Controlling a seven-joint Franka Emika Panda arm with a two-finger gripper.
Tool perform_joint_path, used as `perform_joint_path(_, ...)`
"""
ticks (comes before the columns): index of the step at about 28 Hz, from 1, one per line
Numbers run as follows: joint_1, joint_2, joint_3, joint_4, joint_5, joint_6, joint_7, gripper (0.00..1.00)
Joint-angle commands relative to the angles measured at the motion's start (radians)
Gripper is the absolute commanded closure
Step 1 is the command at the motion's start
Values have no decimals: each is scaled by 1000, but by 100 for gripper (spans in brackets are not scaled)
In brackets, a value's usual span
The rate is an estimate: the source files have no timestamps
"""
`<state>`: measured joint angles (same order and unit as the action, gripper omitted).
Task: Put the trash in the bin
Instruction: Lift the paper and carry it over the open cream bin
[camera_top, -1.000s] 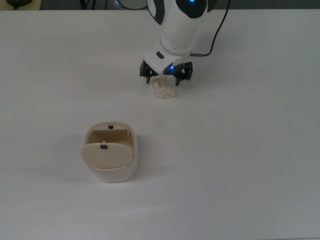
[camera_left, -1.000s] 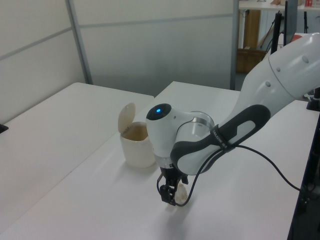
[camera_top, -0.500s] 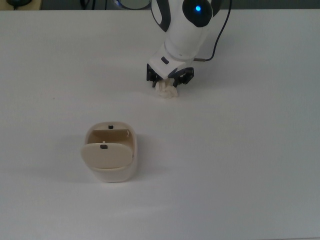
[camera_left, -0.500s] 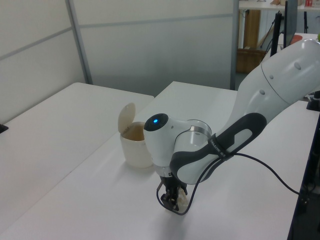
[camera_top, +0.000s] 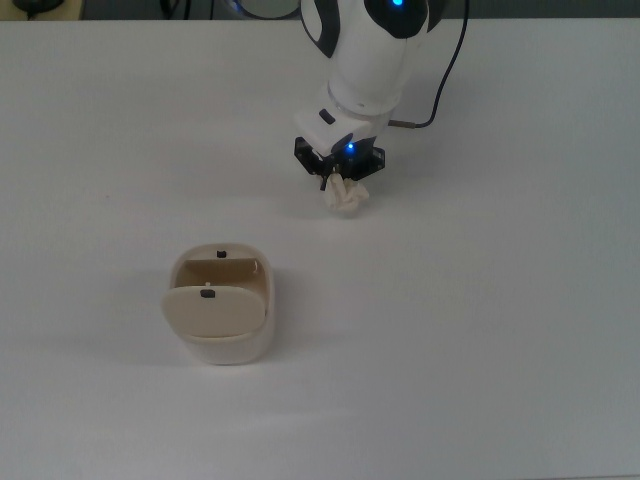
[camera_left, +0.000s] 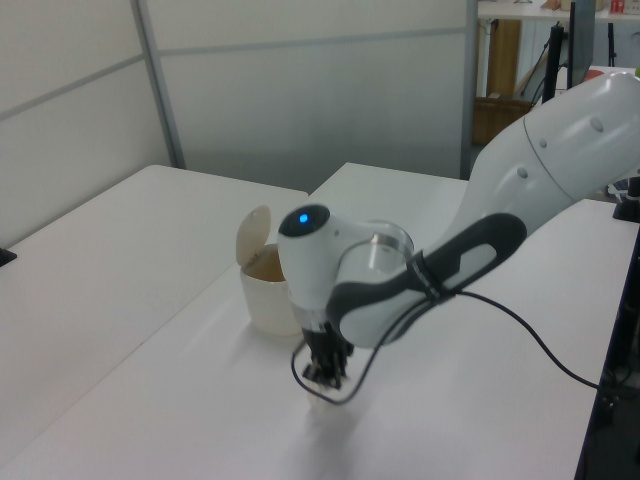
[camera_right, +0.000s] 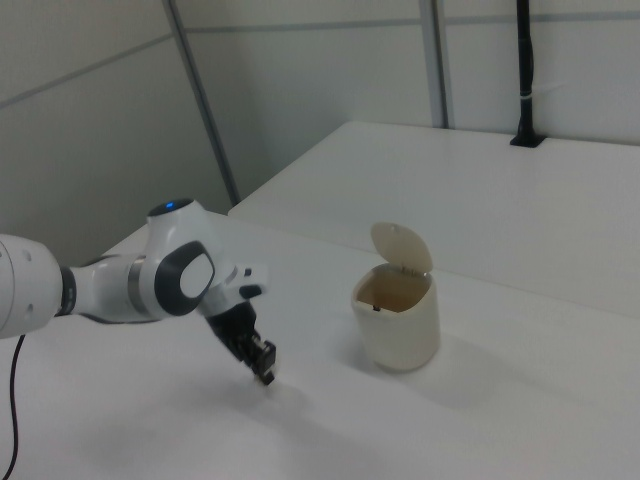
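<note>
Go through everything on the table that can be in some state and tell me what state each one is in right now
Small off-white wad of wrinkly tissue paper: pinched in the hand, sticking out below it, apparently just off the table.
Small cream-beige plastic bin: upright on the white table, flap lid swung up, opening exposed, nothing visible inside.
Robot hand: shut on the tissue wad, apart from the bin.

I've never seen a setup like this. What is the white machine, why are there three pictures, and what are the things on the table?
The white machine is a robot arm; its black tip is a gripper with two fingers. Three cameras picture the same moment: the top view looks down on the white table, and the left and right views look from the sides. On the table stands a cream bin with its flap lid tipped open. The gripper pinches a small wad of tissue, the trash, apart from the bin.
</note>
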<state>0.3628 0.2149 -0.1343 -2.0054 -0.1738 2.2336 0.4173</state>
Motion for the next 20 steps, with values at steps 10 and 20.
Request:
perform_joint_path(10, -136, -5, -14, 261, 65, -55, 47, 100)
perform_joint_path(20, -180, -5, -16, 323, 103, -55, 127, 100)
